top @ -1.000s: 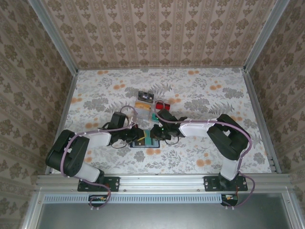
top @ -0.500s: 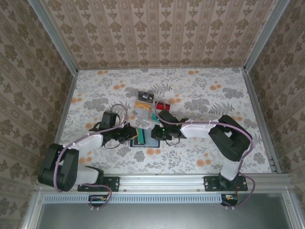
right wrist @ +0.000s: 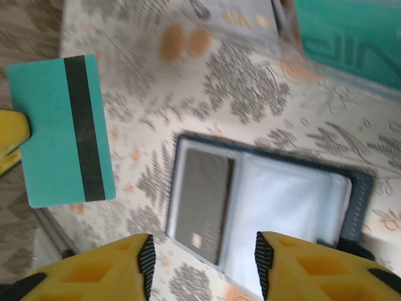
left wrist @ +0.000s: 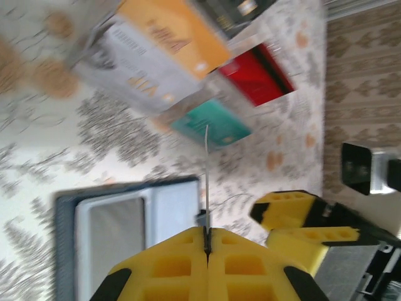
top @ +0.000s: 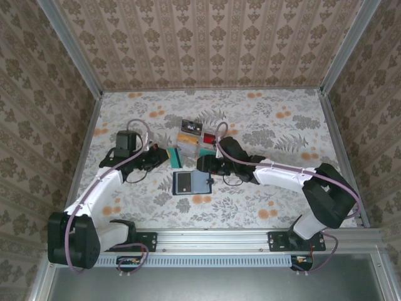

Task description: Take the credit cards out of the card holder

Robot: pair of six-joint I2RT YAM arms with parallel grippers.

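Observation:
The navy card holder [top: 191, 182] lies open and flat on the table, and a dark grey card [right wrist: 202, 212] sits in its left pocket. My left gripper [top: 161, 158] is shut on a teal credit card [top: 175, 157] with a black stripe [right wrist: 62, 132], held above the table to the left of the holder. In the left wrist view that card shows edge-on [left wrist: 207, 182] between the closed fingers [left wrist: 207, 231]. My right gripper [right wrist: 203, 251] hangs open just over the holder [right wrist: 263, 207], holding nothing. Loose cards lie behind: orange-and-white [left wrist: 156, 50], red [left wrist: 257, 75], teal [left wrist: 213, 125].
The loose cards [top: 191, 138] cluster just behind the holder in mid-table. The right arm's forearm [top: 282, 175] stretches in from the right. Patterned walls enclose the flowered table [top: 282, 119], with a metal rail along the near edge.
My left gripper has drawn the teal card away from the holder and swung left and back with it. The right gripper has opened and pulled back a little from the holder.

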